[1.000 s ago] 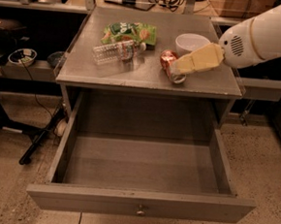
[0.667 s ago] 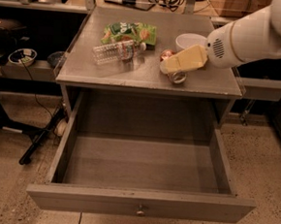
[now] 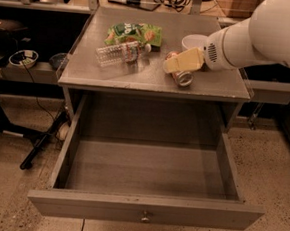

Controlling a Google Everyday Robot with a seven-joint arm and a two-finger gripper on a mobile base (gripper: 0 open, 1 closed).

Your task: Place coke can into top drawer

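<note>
The coke can lies on its side on the cabinet top, with a silver end facing the front edge. My gripper, cream-coloured at the end of the white arm, reaches in from the right. It sits right over the can's upper side and hides part of it. The top drawer is pulled wide open below the cabinet top. Its round knob is at the centre of the front panel, and nothing lies inside it.
A clear plastic water bottle lies on the cabinet top left of the can. A green snack bag is behind it and a white bowl is behind the gripper. A side shelf with bowls and black stand legs are at the left.
My gripper has moved left along the cabinet top and now covers the can. The can, the bottle and the drawer have not moved.
</note>
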